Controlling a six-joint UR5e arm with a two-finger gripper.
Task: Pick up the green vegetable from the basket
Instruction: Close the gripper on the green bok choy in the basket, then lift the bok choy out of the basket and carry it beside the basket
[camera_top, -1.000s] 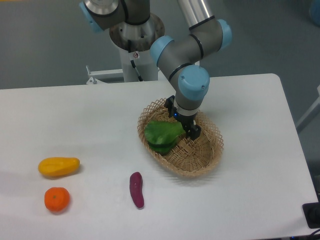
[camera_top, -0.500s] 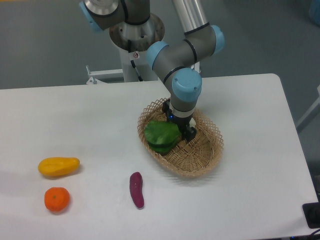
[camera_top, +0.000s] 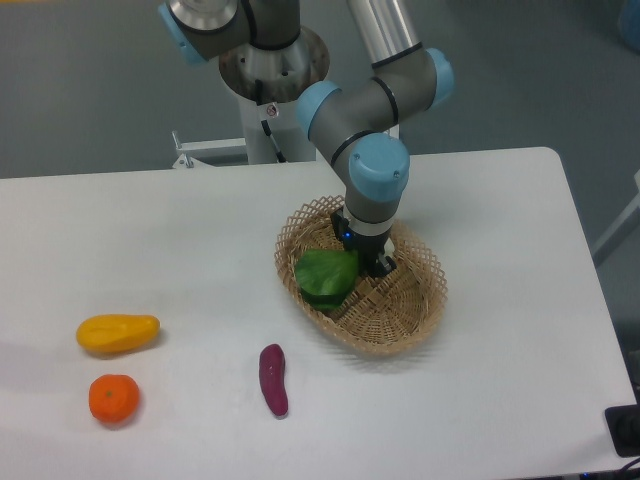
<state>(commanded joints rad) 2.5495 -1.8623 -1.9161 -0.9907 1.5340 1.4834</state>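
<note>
Well, no writing shows; the black two-finger gripper (camera_top: 368, 258) touches the bright green leafy vegetable (camera_top: 325, 278) inside the tan woven oval basket (camera_top: 425, 300); its grip I cannot tell

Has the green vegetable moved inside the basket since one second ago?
Yes. The green vegetable has shifted slightly to the right, away from the left rim of the basket, which stayed in place. The gripper is at its right edge.

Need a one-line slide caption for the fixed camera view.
Gripper down in the basket, at the green vegetable.
</note>
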